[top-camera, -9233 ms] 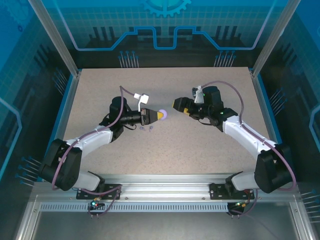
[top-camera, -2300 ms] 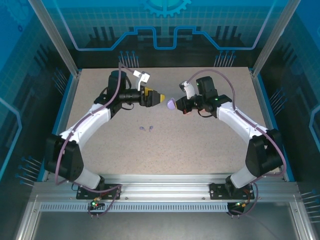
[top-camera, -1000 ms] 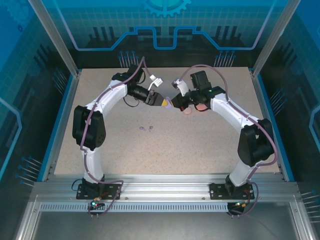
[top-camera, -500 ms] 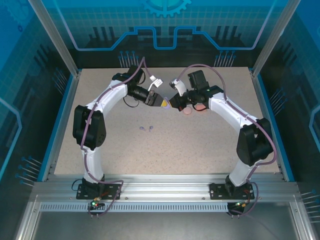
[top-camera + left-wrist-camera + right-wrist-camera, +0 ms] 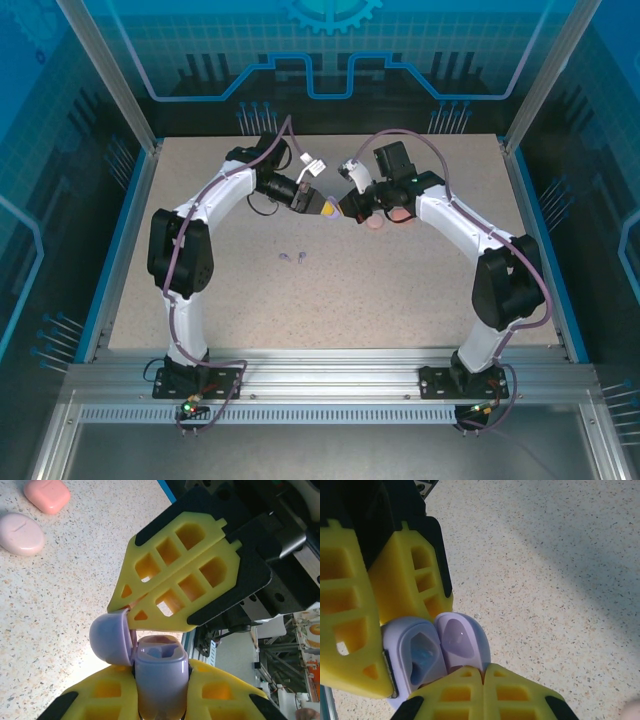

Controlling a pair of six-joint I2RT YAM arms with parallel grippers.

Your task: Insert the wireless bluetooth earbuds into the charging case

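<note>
The purple charging case hangs above the table at the back middle, and my left gripper is shut on its body. Its lid is swung open to the side, and the two sockets inside look empty. My right gripper is shut, with its closed tips against the open lid. From above, the left gripper and right gripper meet tip to tip. Two tiny purple earbuds lie on the table nearer the front, apart from both grippers.
A coral case and a pale pink case lie shut on the speckled table, the coral one just under the right arm. Blue walls rim the table on three sides.
My left jaws have closed onto the purple case's body. The right gripper has edged a little to the left against the lid. The earbuds on the table have not moved.
</note>
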